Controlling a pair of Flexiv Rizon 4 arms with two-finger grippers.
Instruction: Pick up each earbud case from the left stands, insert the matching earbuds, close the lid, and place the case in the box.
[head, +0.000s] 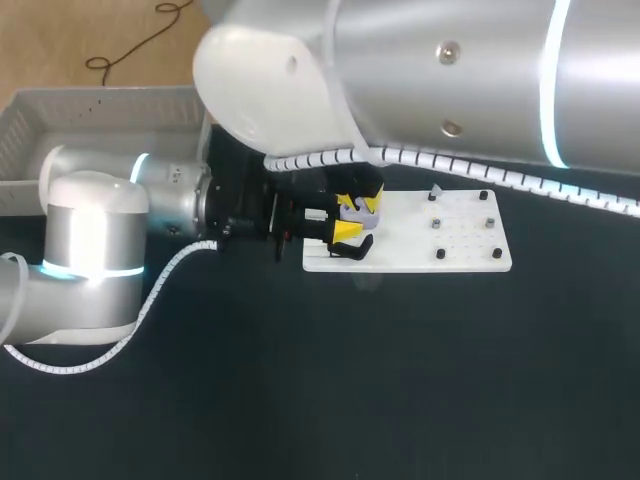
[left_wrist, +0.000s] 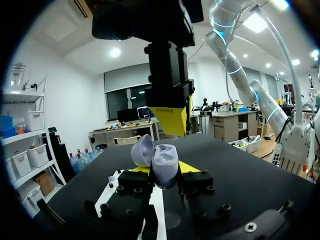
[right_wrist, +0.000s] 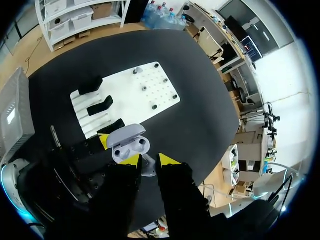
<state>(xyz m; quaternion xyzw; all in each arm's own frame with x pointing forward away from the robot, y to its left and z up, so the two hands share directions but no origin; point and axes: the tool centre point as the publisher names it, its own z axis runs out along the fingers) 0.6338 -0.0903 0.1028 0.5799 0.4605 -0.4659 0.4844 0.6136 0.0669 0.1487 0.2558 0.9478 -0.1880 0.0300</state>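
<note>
My left fingers clamp open case, right fingers pinch earbud above it; off-centre push may jam or drop it.

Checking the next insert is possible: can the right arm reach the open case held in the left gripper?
Probably yes. The left gripper holds the case, lid open, and the right gripper, gripping an earbud, sits just above it with nothing between.
</note>
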